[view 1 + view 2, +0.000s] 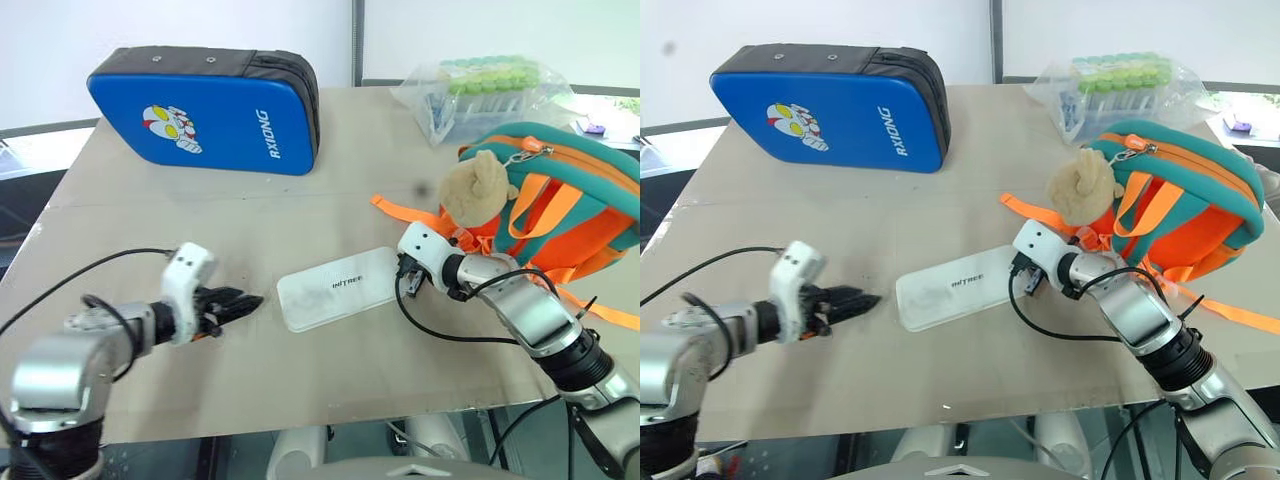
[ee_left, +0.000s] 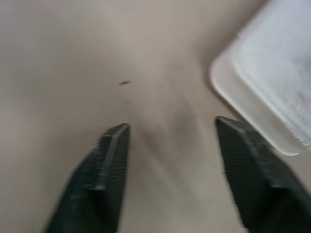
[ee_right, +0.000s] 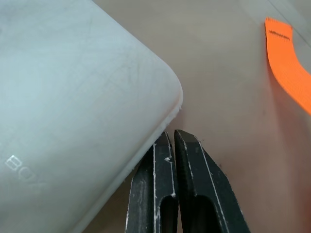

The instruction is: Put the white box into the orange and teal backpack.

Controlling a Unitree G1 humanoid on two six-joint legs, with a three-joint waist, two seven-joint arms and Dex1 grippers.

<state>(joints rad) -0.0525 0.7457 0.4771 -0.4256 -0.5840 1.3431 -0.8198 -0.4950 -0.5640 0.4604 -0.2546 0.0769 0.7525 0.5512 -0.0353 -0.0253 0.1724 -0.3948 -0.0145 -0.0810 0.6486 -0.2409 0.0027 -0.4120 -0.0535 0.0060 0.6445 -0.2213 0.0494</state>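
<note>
White box (image 1: 335,287) is lying flat on the table (image 1: 300,200), lettering side up, pretty much dead center between the two arms. Nobody's holding it. Its long axis runs on a diagonal, one short end angled toward the orange and teal backpack (image 1: 570,200), the other toward the left gripper (image 1: 240,302).

Right gripper (image 3: 174,137) has its fingers pressed together, tips parked right at the rounded corner of the box on the backpack side, on or just off the edge, hard to say which. Looks to me like it's set up to nudge or pry that edge rather than pinch it, since a flat case on a flat table gives you nothing to grab from above.

Left gripper is spread wide and empty, sitting a bit off the box's other end, pointing at it. My guess is it's there to catch or brace that end.

Backpack lies on its side just past the right arm, plush toy (image 1: 472,188) facing the box, an orange strap (image 3: 286,63) trailing on the table nearby.
</note>
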